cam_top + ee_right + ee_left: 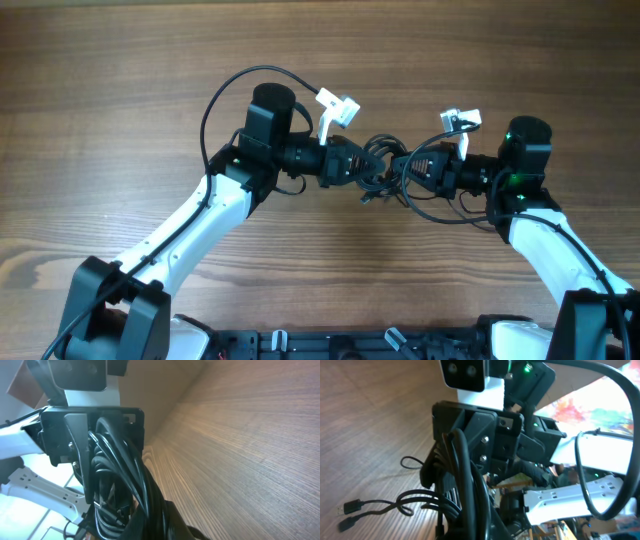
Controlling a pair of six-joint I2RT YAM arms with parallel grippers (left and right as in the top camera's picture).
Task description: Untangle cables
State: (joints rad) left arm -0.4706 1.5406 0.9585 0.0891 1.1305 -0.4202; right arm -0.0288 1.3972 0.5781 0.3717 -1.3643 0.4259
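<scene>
The cables [378,160] form a tangled black bundle lifted between my two grippers at the table's middle. My left gripper [358,165] is shut on the bundle's left side, and my right gripper [402,170] is shut on its right side, the two almost touching. In the left wrist view the cables [455,490] fill the foreground, and loose strands trail down to the wood, ending in small plug tips [353,507]. In the right wrist view several looped strands of the cables [125,480] run into my right gripper [150,520]. The bundle hides the fingertips in both wrist views.
The wooden table [120,80] stretches around both arms. A thicker arm cable [215,95] loops above the left arm, and another [440,215] hangs below the right wrist. The arms' black base [330,345] lines the near edge.
</scene>
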